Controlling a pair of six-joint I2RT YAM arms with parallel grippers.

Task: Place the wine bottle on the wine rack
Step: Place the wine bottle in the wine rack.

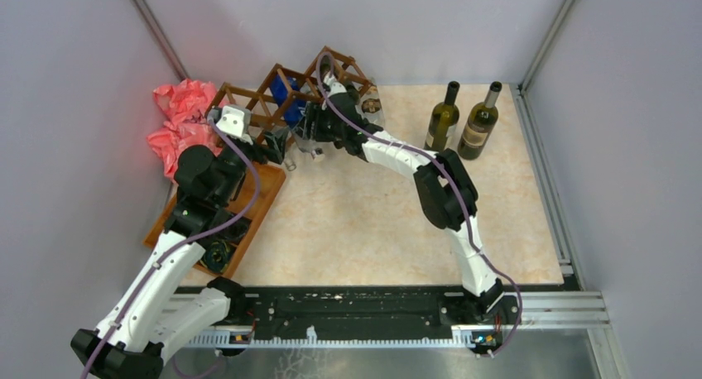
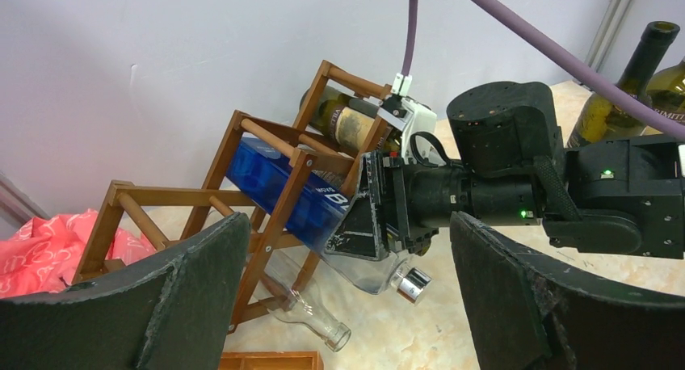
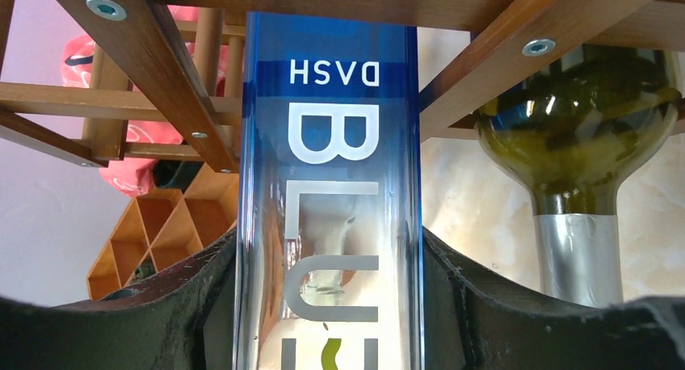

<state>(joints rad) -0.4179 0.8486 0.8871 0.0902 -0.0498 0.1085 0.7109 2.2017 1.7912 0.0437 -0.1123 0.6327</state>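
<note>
Right now I have the right tool (image 3: pixel 329 299) pinching the blue bottle (image 3: pixel 331 184) by its body, with 1 dark pad pressed against each side of the glass. The bottle's far end is already inside a cell of the wine rack (image 1: pixel 266 88), and wooden slats cross above it in the right wrist view. From the left wrist view, its clear neck and silver cap (image 2: pixel 413 283) stick out of the rack on the near side, past the tool, so it is only partly in.

The rack stands at the back left of the table (image 1: pixel 372 230), close to the wall. A green wine bottle (image 2: pixel 343 119) lies in the cell just beside the blue one, higher in the frame, with its foil neck pointing my way. A clear empty bottle (image 2: pixel 311 313) lies low at the foot of the rack; I cannot tell whether it sits in a cell or on the table.

My left tool (image 2: pixel 347 224) hangs spread wide, holding nothing, and faces the rack and the right tool.

Elsewhere, 2 more bottles (image 1: pixel 461 121) stand upright at the back right, well apart from the rack. A pink bag (image 1: pixel 178 118) is bunched against the left wall, and a brown compartment tray (image 1: pixel 257 205) lies under my left arm.
</note>
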